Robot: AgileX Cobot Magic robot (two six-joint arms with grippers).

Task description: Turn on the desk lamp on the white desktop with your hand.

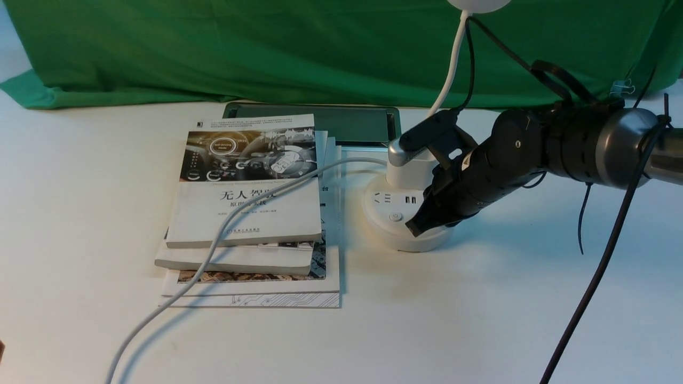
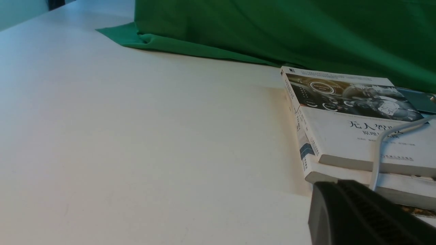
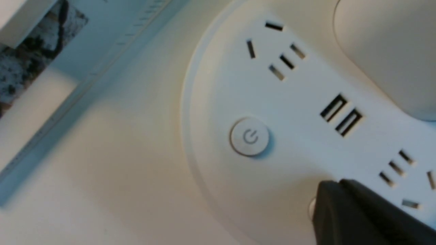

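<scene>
Front view: pressing step, right gripper [image 1: 419,226], tips pressed together, at desk lamp [image 1: 385,233] base.
Next: firm downward push onto half-hidden button [image 3: 310,207].

The right arm [image 1: 533,154] is seen as a thick black cylinder, joined to a rounded silver-grey segment [image 1: 621,141]. 1 small round screw is set in its black side, and a small pale label with a red mark is stuck nearer the front. The right gripper [image 1: 419,226] is black and is narrowed to a pointed wedge. A black bar-shaped camera [image 1: 427,137] with a silver end is mounted above it. Thin black cables [image 1: 501,47] are looped over the arm, and 1 thicker dark cable [image 1: 596,277] is hung from it. Of the left gripper [image 2: 340,204], only a black ribbed part with a grey edge is shown.
</scene>
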